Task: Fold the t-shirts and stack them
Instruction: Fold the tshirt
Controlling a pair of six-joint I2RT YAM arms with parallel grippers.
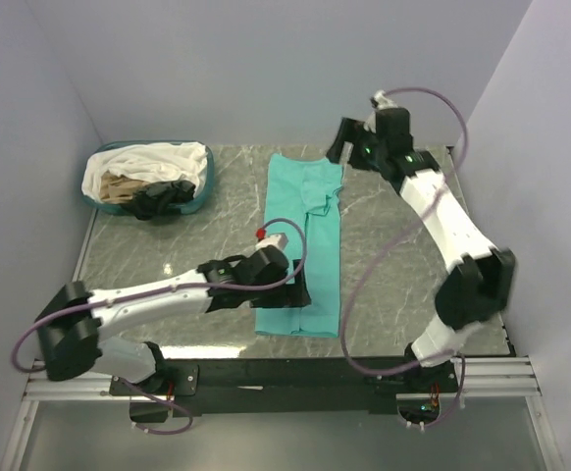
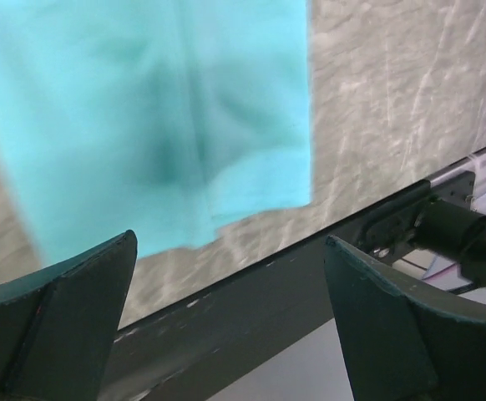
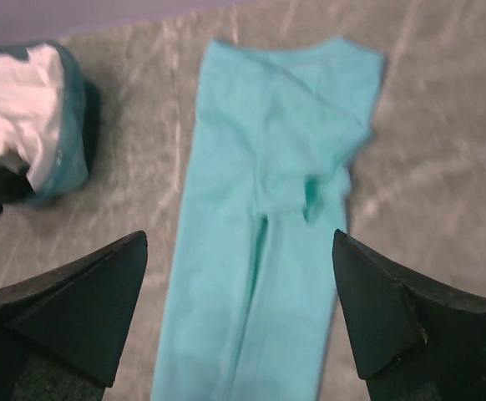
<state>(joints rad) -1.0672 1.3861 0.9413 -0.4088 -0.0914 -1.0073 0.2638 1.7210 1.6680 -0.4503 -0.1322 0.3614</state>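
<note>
The grey marbled table (image 1: 168,255) carries one garment laid out. The teal t-shirt (image 1: 305,226) lies at mid-table as a long narrow strip running near to far, its sides already turned in, collar end far and hem near. A sleeve flap sits slightly askew on its right side.

Far left stands the teal-rimmed basket (image 1: 205,182), well apart from the strip. It holds a white shirt (image 1: 168,157), a beige one (image 1: 119,186) and a black one (image 1: 163,196).

The left gripper (image 2: 230,242) sits at the hem's near-left corner, jaws wide and empty. The right gripper (image 3: 239,238) hovers above the collar end, likewise spread with nothing between its fingers.

The step appears to be the crosswise fold.

- Pinch every layer at the hem, not only the top one, or the strip will open as it lifts.
- Take the corner well in from the table's near edge.
- Carry the hem low and straight toward the far end, so the edges meet square.
- Flattening that loose sleeve first would probably give a tidier stack.
</note>
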